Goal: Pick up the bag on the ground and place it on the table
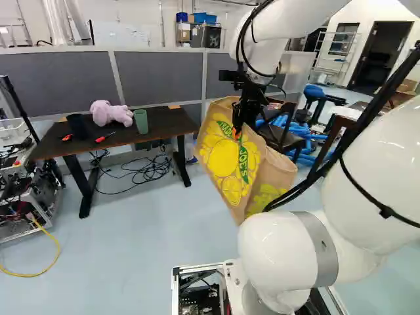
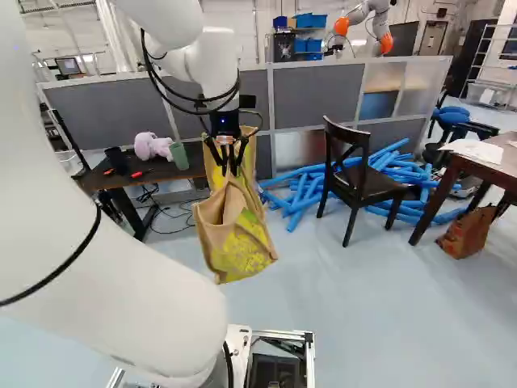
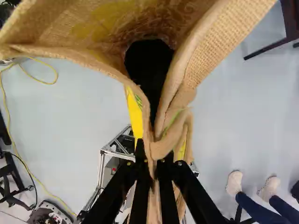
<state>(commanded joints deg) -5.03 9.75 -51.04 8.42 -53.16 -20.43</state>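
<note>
The end effector (image 2: 233, 165) is clamped on the burlap bag (image 1: 230, 157), which hangs tilted over the pale floor (image 1: 157, 230), off the table (image 1: 157, 117) and to the right of it in the left base view. In the wrist view, both fingers of the end effector (image 3: 156, 163) press on folded burlap from two sides, while the bag's mouth gapes ahead of them around a dark interior. Its side bears yellow print and a green lettered band. The dark-topped table stands before a grey partition (image 1: 157, 79) and carries a pink-purple plush toy (image 1: 110, 113), a black cup (image 1: 77, 126), a green cup (image 1: 141, 121) and a small red-and-black tool (image 1: 105, 137). In the right base view, a dark wooden chair (image 2: 355, 182) stands right of the bag, near a heap of blue foam tubes (image 2: 307, 190). Farther right, a brown patterned bag (image 2: 467, 233) sits on the floor by a wooden desk (image 2: 502, 155) with papers (image 2: 477, 150) on it. Another robot (image 2: 363, 23) shows beyond the partition.
</note>
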